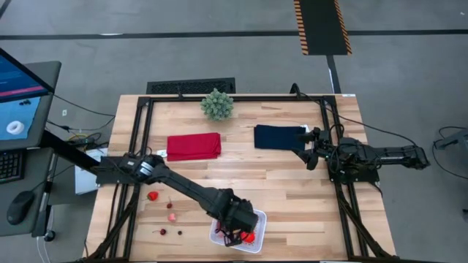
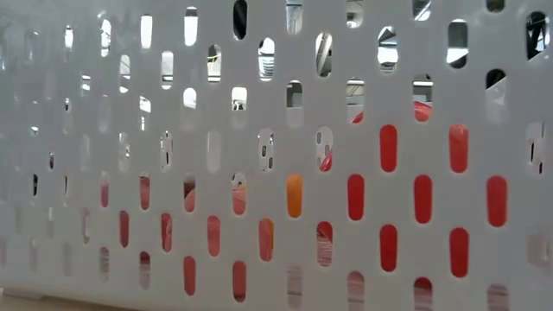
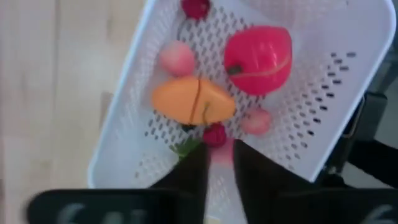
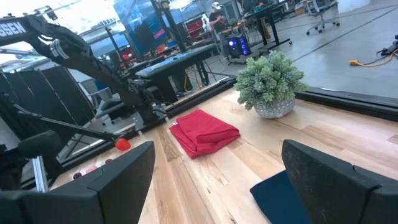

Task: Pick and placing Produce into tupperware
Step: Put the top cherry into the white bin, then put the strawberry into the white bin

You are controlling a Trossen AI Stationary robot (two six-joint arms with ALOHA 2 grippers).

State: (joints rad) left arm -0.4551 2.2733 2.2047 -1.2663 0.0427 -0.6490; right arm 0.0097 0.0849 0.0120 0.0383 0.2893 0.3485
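Observation:
The white tupperware (image 1: 259,219) stands near the table's near edge, and its slotted wall (image 2: 173,130) fills the low view. Inside it (image 3: 348,74) lie a red pepper-like piece (image 3: 258,51), an orange piece (image 3: 193,101), two pinkish pieces (image 3: 177,57) and a cherry (image 3: 196,7). My left gripper (image 1: 234,228) (image 3: 219,149) hangs over the tupperware, slightly open and empty. Left of the tupperware, a strawberry (image 1: 152,196), a pinkish piece (image 1: 172,217) and cherries (image 1: 162,232) lie on the table. My right gripper (image 1: 311,150) (image 4: 214,162) waits open beside the navy cloth. My left gripper has a small red strawberry (image 3: 216,135) with a green leaf (image 3: 186,147) below its two fingertips (image 3: 194,168). The fingers come from above, pointing down into the tupperware. Whether the strawberry rests on the mesh bottom cannot be told.
A red folded cloth (image 1: 194,146) and a navy folded cloth (image 1: 279,136) lie toward the far side, with a bushy green plant (image 1: 217,104) in a pot behind them. A black frame rail (image 1: 139,146) runs along the table's left and right sides.

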